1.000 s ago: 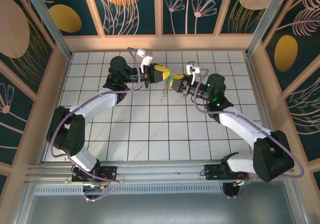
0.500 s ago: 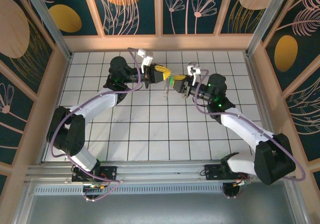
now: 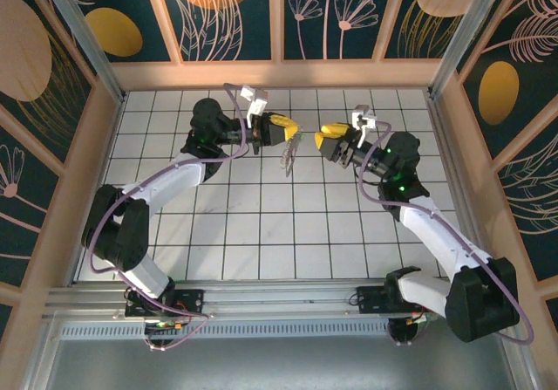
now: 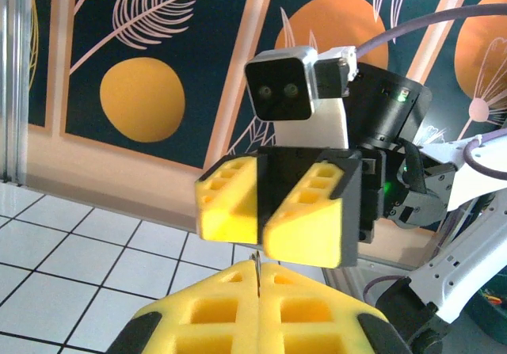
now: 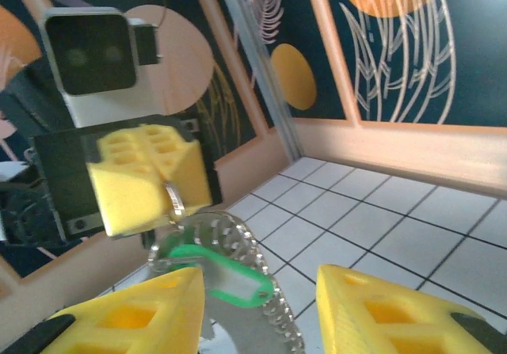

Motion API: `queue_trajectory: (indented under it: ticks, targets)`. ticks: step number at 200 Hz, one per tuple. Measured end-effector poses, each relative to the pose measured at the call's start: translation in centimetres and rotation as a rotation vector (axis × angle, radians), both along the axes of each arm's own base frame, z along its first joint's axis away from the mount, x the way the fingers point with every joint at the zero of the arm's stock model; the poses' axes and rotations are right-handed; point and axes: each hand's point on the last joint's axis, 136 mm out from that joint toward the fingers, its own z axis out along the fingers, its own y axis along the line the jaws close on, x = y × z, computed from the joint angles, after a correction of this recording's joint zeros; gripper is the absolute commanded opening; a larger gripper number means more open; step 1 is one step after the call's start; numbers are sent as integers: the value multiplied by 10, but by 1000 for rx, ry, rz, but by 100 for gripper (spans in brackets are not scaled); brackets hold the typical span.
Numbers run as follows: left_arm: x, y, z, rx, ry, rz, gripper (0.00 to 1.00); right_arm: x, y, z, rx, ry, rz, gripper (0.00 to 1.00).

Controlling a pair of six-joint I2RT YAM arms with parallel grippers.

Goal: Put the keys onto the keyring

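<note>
- Hanging from the left fingers (image 3: 281,126), which are pressed tight together on its wire, the keyring (image 3: 288,152) dangles clear above the tiled counter (image 3: 261,233).
- Seen from the right wrist, the keys (image 5: 247,247) fan down from the keyring just below that pinch. A green tag (image 5: 226,273) lies across their toothed silver blades.
- The right fingers (image 5: 135,318) stand wide apart and hold nothing. From above they sit just to the right of the keyring, not touching it.
- From the left wrist, a thin sliver of the keyring's wire shows in the seam between the closed pads.
- As a judgement, the bundle looks light, hard and slick. The wire should be stiff with a little spring, and the keys hang loose on the keyring, free to swing and twist.
- Thin metal like this will likely slide out of soft foam pads unless it is caught flat.
- A sound hold on a key would be across its flat head, leaving the hole free. On the keyring, hold the plain wire away from the cluster.
- Whether every key is already threaded on the keyring I cannot tell.
</note>
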Motion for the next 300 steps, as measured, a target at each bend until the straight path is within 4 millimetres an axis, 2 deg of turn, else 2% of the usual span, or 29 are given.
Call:
queue_trajectory:
  ticks: [34,74,165,186,212,251,300]
  targets:
    - [0,0,0,0,1,0,0,-12,10,9,27,-24,93,43]
    - [0,0,0,0,1,-1,0,-18,25,12,32,-26,162,43]
    - [-2,-2,0,0,1,-7,0,-3,36,6,38,-8,177,39]
    - [-3,-3,0,0,1,-9,0,-2,37,5,43,3,180,35]
    - [-3,-3,0,0,1,-8,0,-1,38,5,45,7,183,26]
    - [-3,-3,-1,1,2,-10,0,-2,38,9,50,-8,192,24]
    - [-3,-3,-1,1,2,-8,0,-3,41,11,56,-10,210,2]
